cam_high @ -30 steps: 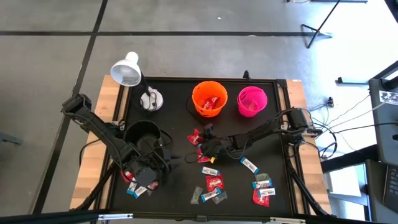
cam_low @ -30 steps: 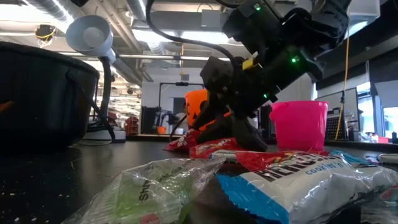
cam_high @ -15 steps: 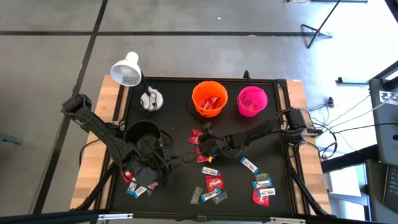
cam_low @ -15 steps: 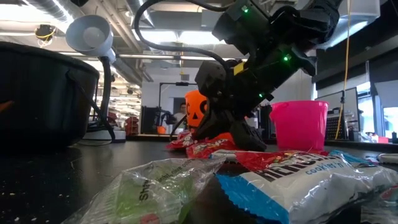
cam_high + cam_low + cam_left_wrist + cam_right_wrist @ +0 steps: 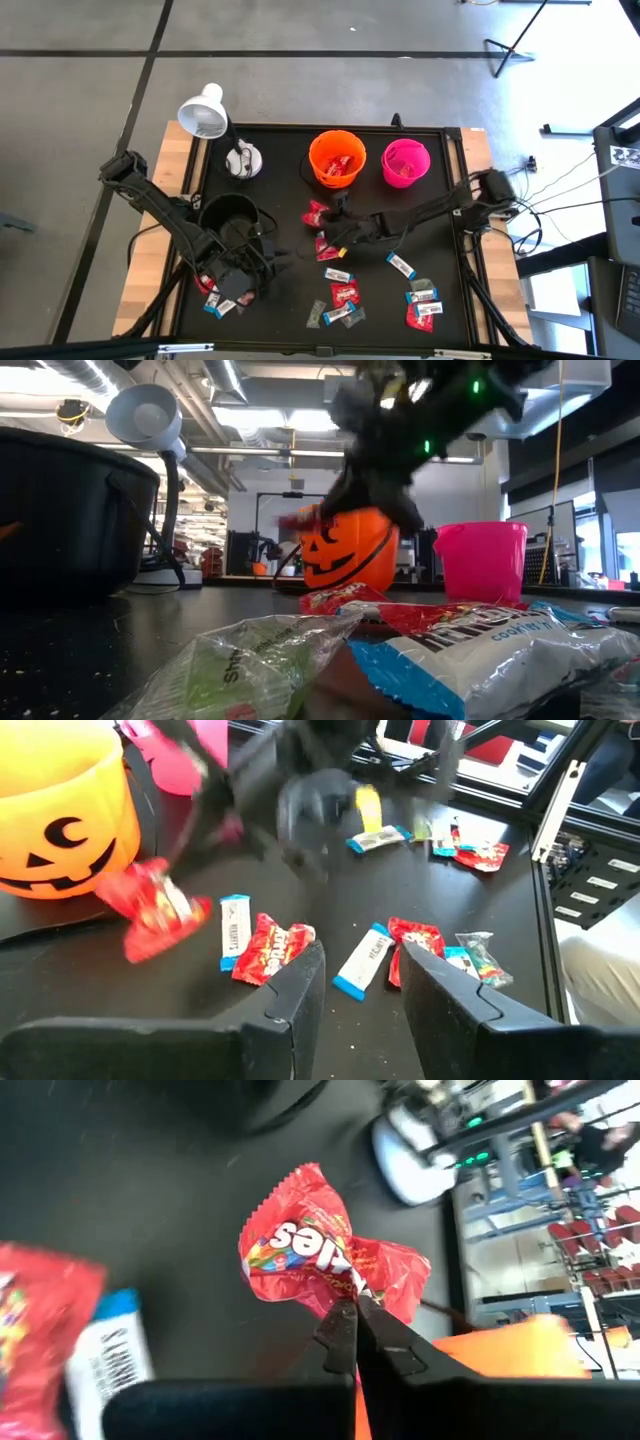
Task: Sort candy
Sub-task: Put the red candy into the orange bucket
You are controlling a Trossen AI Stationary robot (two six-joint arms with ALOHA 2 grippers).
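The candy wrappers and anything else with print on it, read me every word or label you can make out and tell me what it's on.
"Skittles", seen upside down: the red packet pinched in the shut right gripper.
"COOKIE", under larger letters cut off by a fold: the blue-and-white wrapper nearest the low camera.
"Shr...", the rest lost in crinkles: the clear wrapper beside it.
A jack-o'-lantern face, no words: the orange bucket.
All other wrapper print is too small or blurred.

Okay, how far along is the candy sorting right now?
Partly done: the orange pumpkin bucket and the pink bucket already hold candy. In hand: the right gripper is shut on a red Skittles packet. Left: about a dozen wrapped candies lie on the black mat.
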